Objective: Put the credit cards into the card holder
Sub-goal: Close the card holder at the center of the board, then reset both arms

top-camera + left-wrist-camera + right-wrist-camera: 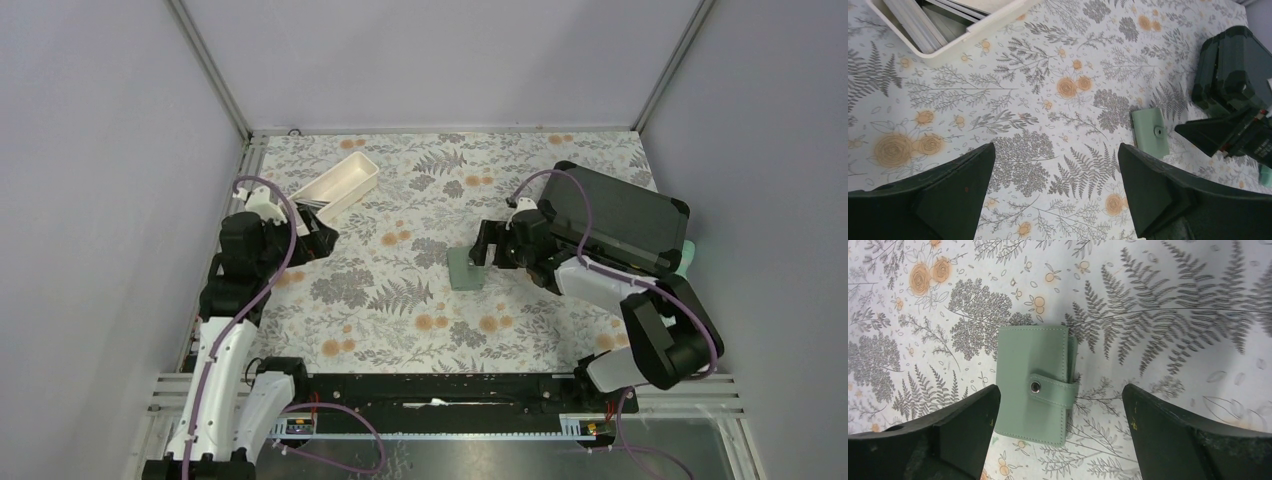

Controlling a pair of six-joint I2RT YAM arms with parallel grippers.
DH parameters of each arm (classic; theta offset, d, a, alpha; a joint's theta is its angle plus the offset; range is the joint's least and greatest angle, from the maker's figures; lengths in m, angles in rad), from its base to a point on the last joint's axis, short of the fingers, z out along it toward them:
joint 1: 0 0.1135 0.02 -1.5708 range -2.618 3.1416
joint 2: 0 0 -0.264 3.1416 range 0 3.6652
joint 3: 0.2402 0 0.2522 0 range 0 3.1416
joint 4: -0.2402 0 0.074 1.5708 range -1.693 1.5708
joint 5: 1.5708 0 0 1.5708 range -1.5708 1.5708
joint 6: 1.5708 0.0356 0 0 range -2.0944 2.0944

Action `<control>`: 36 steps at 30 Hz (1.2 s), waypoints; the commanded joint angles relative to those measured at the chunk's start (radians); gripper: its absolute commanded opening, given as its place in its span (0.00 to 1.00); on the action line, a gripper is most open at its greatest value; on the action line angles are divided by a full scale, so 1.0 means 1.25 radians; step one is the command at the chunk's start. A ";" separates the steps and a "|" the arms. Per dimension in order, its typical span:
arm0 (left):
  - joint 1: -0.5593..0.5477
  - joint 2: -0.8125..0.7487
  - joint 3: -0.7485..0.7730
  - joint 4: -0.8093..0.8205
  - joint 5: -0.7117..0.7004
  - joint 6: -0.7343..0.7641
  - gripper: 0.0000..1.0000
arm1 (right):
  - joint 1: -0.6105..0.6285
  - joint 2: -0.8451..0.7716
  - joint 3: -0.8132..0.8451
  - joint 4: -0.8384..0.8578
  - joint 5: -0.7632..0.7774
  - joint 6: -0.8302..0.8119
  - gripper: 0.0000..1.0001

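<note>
Top external, floral tablecloth [400, 200], lilac walls [440, 60]

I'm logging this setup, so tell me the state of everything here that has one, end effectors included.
card holder: closed, strap snapped, lying flat
white tray: upright, holding cards
credit cards: lying in the white tray
black case: shut
left end effector: open, empty
right end effector: open, empty, over the card holder
</note>
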 commanded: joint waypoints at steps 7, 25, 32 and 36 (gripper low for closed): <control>0.005 -0.123 0.000 0.020 -0.237 0.004 0.99 | -0.002 -0.241 0.069 -0.259 0.263 -0.047 1.00; 0.002 -0.309 -0.057 0.008 -0.330 0.013 0.99 | -0.002 -0.732 -0.092 -0.212 0.439 -0.193 1.00; 0.002 -0.288 -0.049 0.005 -0.318 0.014 0.99 | -0.003 -0.734 -0.086 -0.223 0.437 -0.195 1.00; 0.002 -0.284 -0.050 0.003 -0.310 0.022 0.99 | -0.002 -0.735 -0.084 -0.223 0.440 -0.196 1.00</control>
